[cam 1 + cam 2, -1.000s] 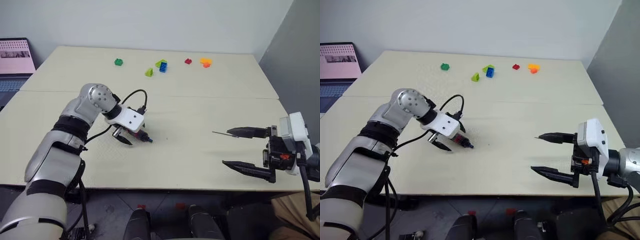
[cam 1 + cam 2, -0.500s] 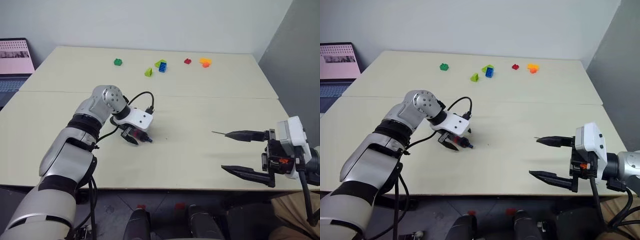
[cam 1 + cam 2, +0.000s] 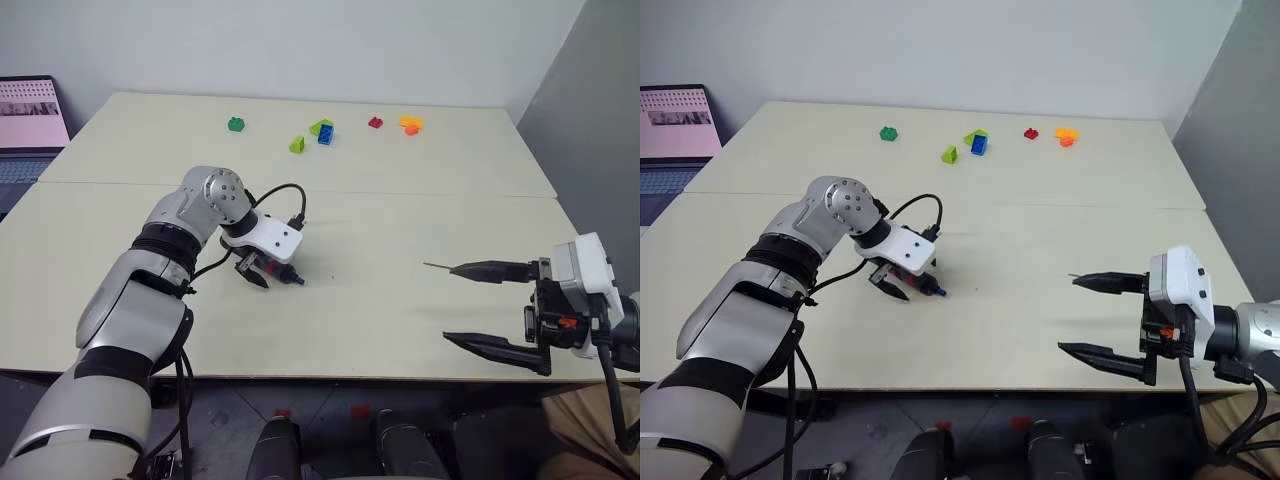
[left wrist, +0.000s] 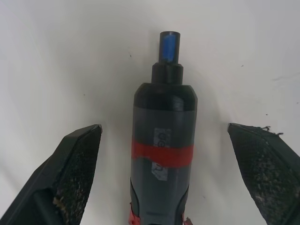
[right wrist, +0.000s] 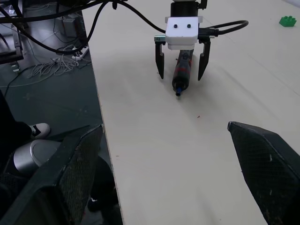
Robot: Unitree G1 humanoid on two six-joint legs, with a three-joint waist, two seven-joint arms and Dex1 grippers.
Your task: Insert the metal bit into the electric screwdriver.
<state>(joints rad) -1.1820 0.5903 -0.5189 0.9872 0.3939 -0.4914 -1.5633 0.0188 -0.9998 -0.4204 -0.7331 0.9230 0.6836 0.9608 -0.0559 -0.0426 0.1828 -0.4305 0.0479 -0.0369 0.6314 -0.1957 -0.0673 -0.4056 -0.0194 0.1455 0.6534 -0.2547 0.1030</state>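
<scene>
The electric screwdriver (image 4: 163, 154) lies flat on the pale table (image 3: 400, 215), left of the middle and toward the near edge, its dark tip with the blue end pointing right and slightly near. The left gripper (image 3: 256, 272) points steeply down over it with its two black fingers spread wide, one on each side of the tool's body. In the left wrist view a clear strip of table shows between each finger and the screwdriver, so it straddles the tool without gripping it (the red band sits level with the fingertips).

The right gripper (image 3: 467, 305) hangs over the near right part of the table, well apart from the screwdriver, pointing left and roughly level. Its fingers are spread wide too, one above the other. The metal bit (image 3: 438, 267) shows as a thin dark rod sticking out leftward from the tip of the upper finger; how it is attached there I cannot tell.

Several small coloured toy bricks (image 3: 322, 130) are scattered along the far side of the table. A laptop (image 3: 28, 125) stands off the far left corner.
</scene>
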